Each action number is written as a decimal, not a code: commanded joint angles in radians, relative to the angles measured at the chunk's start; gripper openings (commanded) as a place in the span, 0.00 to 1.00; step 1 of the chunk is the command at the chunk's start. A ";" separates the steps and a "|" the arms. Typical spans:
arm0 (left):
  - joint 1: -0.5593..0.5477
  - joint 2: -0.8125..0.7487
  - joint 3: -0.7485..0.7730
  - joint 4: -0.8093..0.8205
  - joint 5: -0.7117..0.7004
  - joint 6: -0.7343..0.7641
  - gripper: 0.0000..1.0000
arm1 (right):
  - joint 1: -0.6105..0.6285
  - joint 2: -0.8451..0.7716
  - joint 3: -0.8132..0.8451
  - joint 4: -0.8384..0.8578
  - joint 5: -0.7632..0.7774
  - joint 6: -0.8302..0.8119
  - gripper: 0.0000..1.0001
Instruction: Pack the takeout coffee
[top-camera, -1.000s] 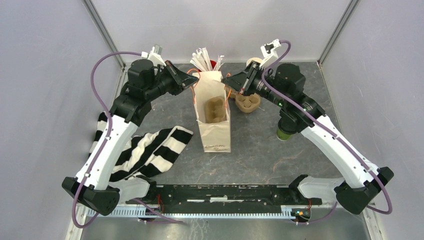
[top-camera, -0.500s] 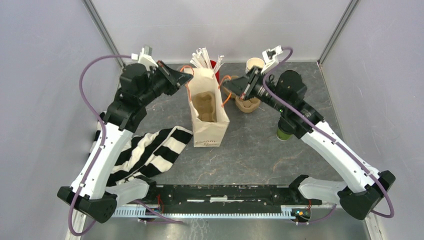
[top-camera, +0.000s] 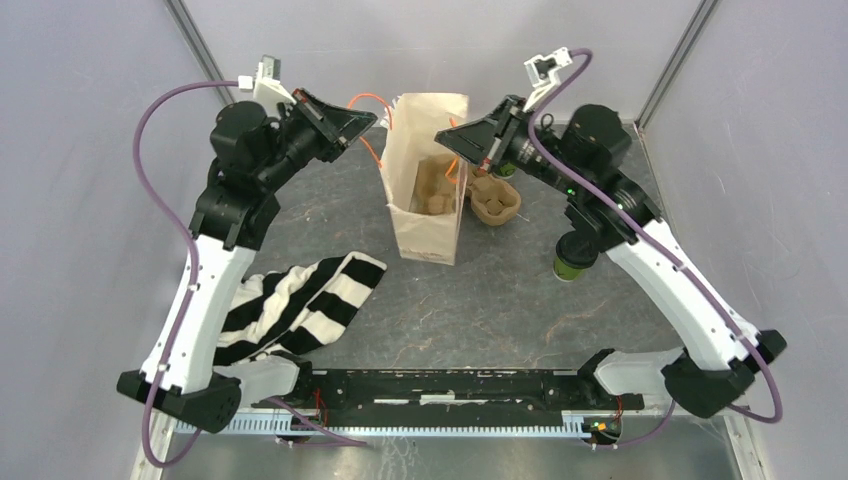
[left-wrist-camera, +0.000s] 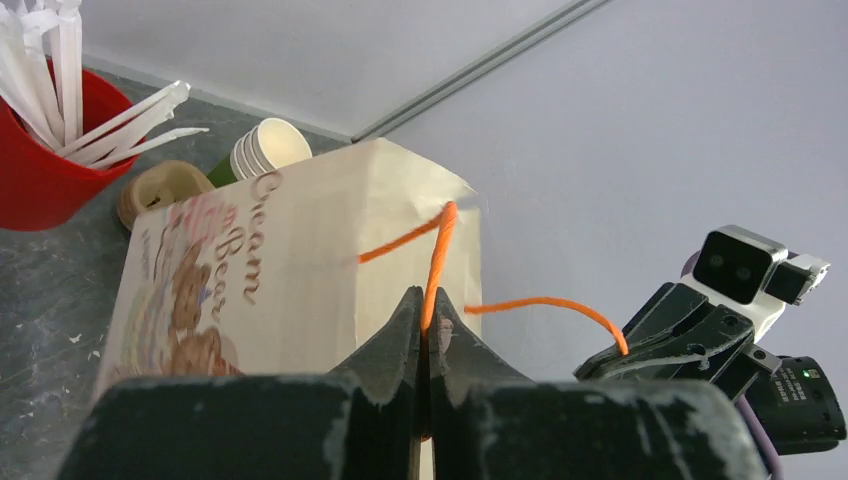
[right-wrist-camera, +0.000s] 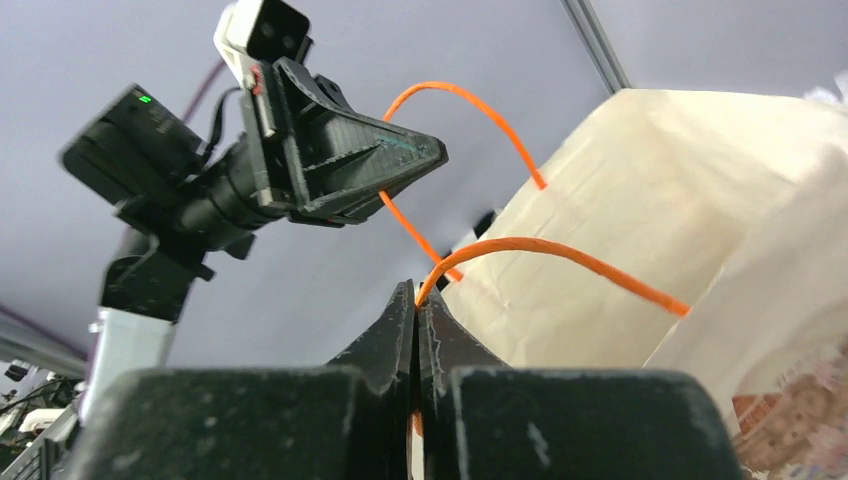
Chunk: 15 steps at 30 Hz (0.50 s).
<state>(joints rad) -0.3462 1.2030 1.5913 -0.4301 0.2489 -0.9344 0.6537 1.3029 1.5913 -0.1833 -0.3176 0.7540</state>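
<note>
Pinching orange handles (left-wrist-camera: 437, 262) of paper bag (top-camera: 425, 215) with left gripper (top-camera: 368, 122) and right gripper (top-camera: 445, 132), leaving takeout coffee (top-camera: 567, 268) right of bag, unpacked.

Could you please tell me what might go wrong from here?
The left tool and right tool each pinch a thin orange handle of the paper bag; a string might slip or tear. The cup carrier inside the bag may shift if it swings. The right arm hangs over the green cup and could knock it.
</note>
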 joint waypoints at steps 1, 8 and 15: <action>0.002 -0.042 -0.118 0.008 -0.009 -0.045 0.02 | 0.001 -0.066 -0.133 0.017 0.009 0.006 0.00; 0.002 -0.119 -0.455 0.026 -0.012 -0.058 0.02 | -0.043 -0.152 -0.482 0.048 0.049 0.002 0.00; 0.001 -0.094 -0.320 0.036 0.024 0.035 0.02 | -0.057 -0.076 -0.329 0.101 -0.068 -0.112 0.00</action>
<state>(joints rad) -0.3462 1.1271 1.1435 -0.4774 0.2398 -0.9524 0.5922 1.2346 1.1458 -0.2085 -0.3061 0.7311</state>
